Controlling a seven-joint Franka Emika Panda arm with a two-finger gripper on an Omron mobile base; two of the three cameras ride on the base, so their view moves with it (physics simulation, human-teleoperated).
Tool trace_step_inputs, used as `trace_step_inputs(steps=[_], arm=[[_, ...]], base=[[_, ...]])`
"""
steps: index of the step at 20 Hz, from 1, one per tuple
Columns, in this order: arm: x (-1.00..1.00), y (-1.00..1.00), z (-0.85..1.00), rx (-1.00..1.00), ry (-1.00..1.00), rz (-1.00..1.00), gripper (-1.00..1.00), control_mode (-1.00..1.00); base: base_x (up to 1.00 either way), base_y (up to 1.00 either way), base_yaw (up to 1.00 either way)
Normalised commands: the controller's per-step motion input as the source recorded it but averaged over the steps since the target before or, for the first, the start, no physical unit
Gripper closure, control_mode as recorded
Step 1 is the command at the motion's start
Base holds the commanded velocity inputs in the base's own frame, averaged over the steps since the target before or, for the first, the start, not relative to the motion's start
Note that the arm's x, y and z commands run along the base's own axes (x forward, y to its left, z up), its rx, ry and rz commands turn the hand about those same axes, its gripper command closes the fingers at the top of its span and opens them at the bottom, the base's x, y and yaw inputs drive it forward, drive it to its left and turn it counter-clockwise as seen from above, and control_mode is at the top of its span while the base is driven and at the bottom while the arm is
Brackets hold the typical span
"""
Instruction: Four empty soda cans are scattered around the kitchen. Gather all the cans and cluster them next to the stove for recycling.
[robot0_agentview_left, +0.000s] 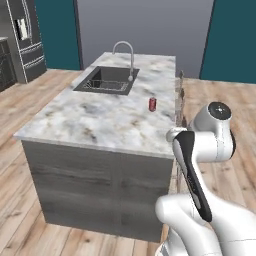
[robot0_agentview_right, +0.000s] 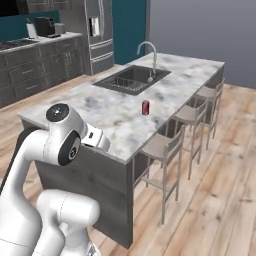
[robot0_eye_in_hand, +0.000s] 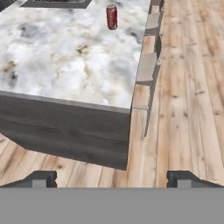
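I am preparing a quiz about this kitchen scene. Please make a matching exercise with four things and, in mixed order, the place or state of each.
Things:
1. soda can
2. sink
3. stools
4. tool

Places or states:
A. set into the far part of the island top
B. open, holding nothing
C. upright on the marble, near the stool-side edge
D. in a row along the island's side, on the wooden floor

Pairs: 1-C, 2-A, 3-D, 4-B
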Motion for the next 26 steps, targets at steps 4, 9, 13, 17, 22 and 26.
trace_step_inputs(steps=[4,9,13,17,22,26], arm=[[0.00,0.00,0.00,0.00,0.00,0.00,-1.00,1.00],[0.00,0.00,0.00,0.00,0.00,0.00,-1.00,1.00],[0.00,0.00,0.00,0.00,0.00,0.00,-1.00,1.00],[0.00,0.00,0.00,0.00,0.00,0.00,-1.00,1.00],[0.00,0.00,0.00,0.00,0.00,0.00,-1.00,1.00],[0.00,0.00,0.00,0.00,0.00,0.00,-1.00,1.00]], base=[[0.37,-0.68,0.21],[0.41,-0.59,0.23],[0.42,-0.52,0.25],[0.40,-0.46,0.27],[0.23,-0.46,0.29],[0.16,-0.61,0.22]])
